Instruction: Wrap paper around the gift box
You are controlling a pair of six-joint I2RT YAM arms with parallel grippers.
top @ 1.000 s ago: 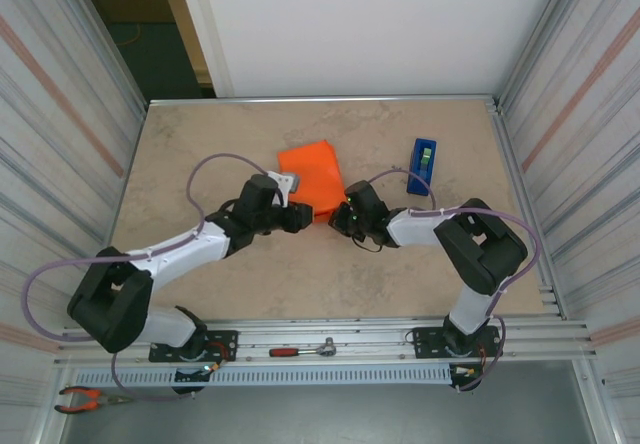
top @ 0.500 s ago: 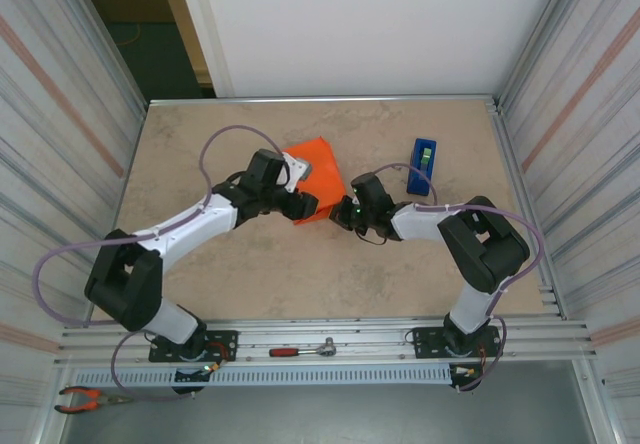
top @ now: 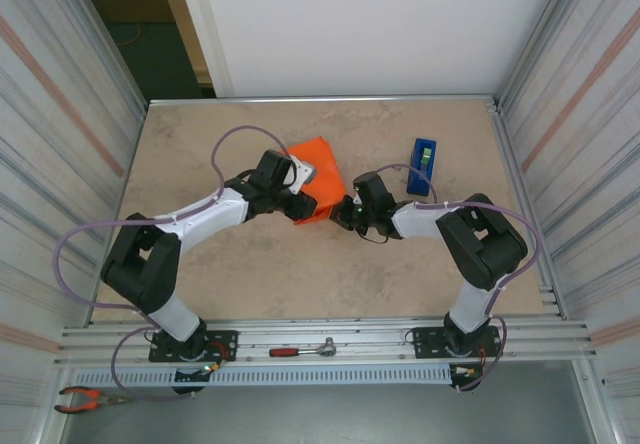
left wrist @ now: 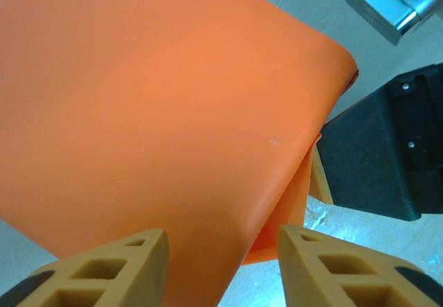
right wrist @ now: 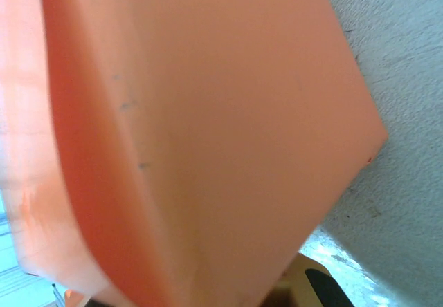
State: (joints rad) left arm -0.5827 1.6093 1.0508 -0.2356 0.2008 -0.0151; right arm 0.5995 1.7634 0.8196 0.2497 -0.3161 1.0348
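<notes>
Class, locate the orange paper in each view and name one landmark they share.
Top external: orange paper at table centre, between left gripper and right gripper.
Left wrist: covers most of the picture, beyond the tan fingers.
Right wrist: covers left and centre.
Shared landmark: pale table, right of the paper in both wrist views.

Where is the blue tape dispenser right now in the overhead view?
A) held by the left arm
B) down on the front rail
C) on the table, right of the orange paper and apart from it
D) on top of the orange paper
C: the blue tape dispenser sits on the table to the right of the orange paper, with bare tabletop between them.
</notes>
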